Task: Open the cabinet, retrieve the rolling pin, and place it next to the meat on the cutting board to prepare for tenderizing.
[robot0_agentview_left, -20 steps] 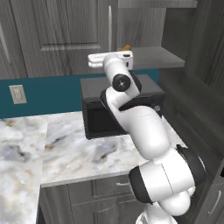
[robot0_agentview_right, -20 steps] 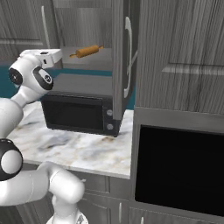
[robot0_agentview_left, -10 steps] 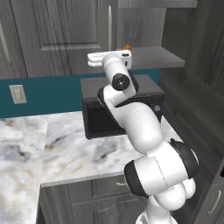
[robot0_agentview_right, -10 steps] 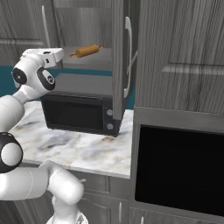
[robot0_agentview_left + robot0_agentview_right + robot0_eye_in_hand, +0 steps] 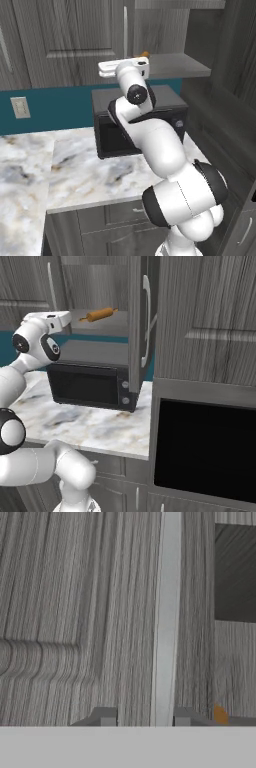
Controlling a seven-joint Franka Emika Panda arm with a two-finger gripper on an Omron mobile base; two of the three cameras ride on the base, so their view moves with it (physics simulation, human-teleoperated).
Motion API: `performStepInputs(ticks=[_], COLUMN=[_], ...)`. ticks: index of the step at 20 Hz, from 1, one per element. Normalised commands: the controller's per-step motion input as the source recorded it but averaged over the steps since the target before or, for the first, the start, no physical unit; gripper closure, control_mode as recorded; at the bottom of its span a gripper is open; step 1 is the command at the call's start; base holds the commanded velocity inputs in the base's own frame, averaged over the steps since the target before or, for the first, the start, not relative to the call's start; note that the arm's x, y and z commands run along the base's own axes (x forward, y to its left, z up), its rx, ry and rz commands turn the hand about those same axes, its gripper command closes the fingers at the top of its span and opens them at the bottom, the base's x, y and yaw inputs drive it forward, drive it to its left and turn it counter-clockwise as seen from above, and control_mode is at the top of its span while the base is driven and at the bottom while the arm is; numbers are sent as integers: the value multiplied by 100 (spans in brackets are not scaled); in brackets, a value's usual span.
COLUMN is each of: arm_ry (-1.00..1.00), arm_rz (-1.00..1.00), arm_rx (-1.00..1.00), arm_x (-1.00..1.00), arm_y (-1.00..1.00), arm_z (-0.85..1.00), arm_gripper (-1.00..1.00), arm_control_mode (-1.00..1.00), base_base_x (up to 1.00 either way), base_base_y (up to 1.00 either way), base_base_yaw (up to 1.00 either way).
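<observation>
The cabinet's left door (image 5: 75, 612) is closed and close in front of the hand. Its slim silver handle (image 5: 167, 612) runs up between my fingertips (image 5: 107, 717). My gripper (image 5: 145, 717) is open around that handle, the right fingertip against it. From the base, the white hand (image 5: 123, 66) sits at the handle's lower end (image 5: 125, 35). The right door (image 5: 137, 331) stands open. The orange-tan rolling pin (image 5: 98, 315) lies on the grey shelf (image 5: 175, 65) inside, to the right of the hand; an orange tip of the rolling pin (image 5: 220, 714) shows. The meat and cutting board are out of view.
A black microwave (image 5: 135, 125) stands on the marble counter (image 5: 75, 170) right under the cabinet and my hand. The open door's edge and handle (image 5: 146, 321) hang over the microwave's right end. A tall unit with a black oven front (image 5: 205, 446) stands to the right.
The jaws are still open around the left door's handle. The arm has shifted only slightly and the rolling pin lies where it was.
</observation>
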Motion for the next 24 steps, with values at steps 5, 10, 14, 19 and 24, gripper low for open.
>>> performStepInputs(ticks=[5, 10, 14, 19, 24], arm_ry=[2, 4, 0, 0, 0], arm_rz=[0, 0, 0, 1, 0], arm_rx=[-3, 0, 0, 0, 0], arm_x=[11, 1, -26, -52, -63], arm_y=[55, 32, 26, 26, 37], arm_z=[-11, -9, -6, -1, -2], arm_gripper=[100, 100, 100, 100, 100], arm_control_mode=[-100, -100, -100, -100, -100], base_base_x=[0, 0, 0, 0, 0], base_base_y=[0, 0, 0, 0, 0], base_base_yaw=[0, 0, 0, 0, 0])
